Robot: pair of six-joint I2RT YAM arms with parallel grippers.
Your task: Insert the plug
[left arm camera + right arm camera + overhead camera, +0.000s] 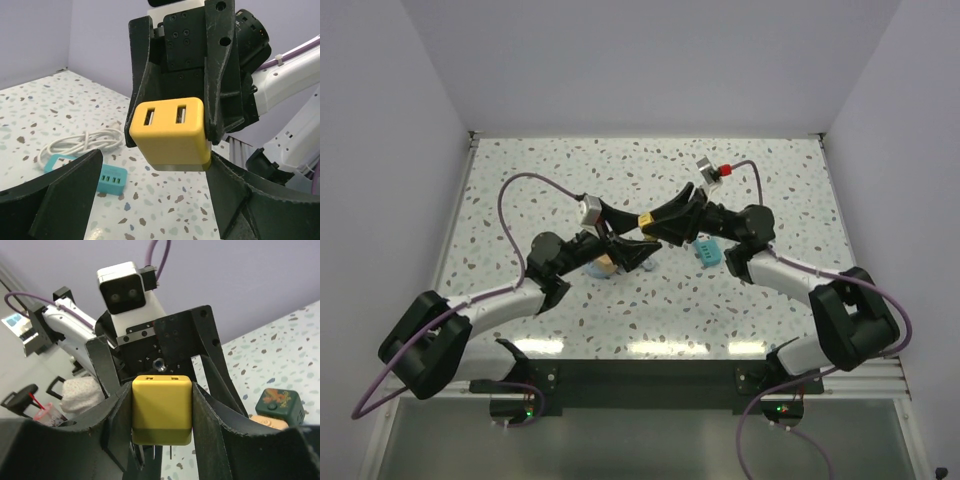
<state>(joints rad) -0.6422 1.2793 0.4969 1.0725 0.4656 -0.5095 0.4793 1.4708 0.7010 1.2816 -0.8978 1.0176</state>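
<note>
Insertion has not begun: the plug [279,401] is the yellow block, held up above the desk [570,170]. The right gripper [161,412] has its jaws clamped on the yellow block [170,130], while the left gripper [159,197] has its jaws wide beneath it. The plug is grasped; seating it, probably in the teal power strip [111,179], is left to do

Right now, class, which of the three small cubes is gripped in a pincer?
The yellow block, clamped in the right pincer; the dark green cube and tan cube sit ungripped.
</note>
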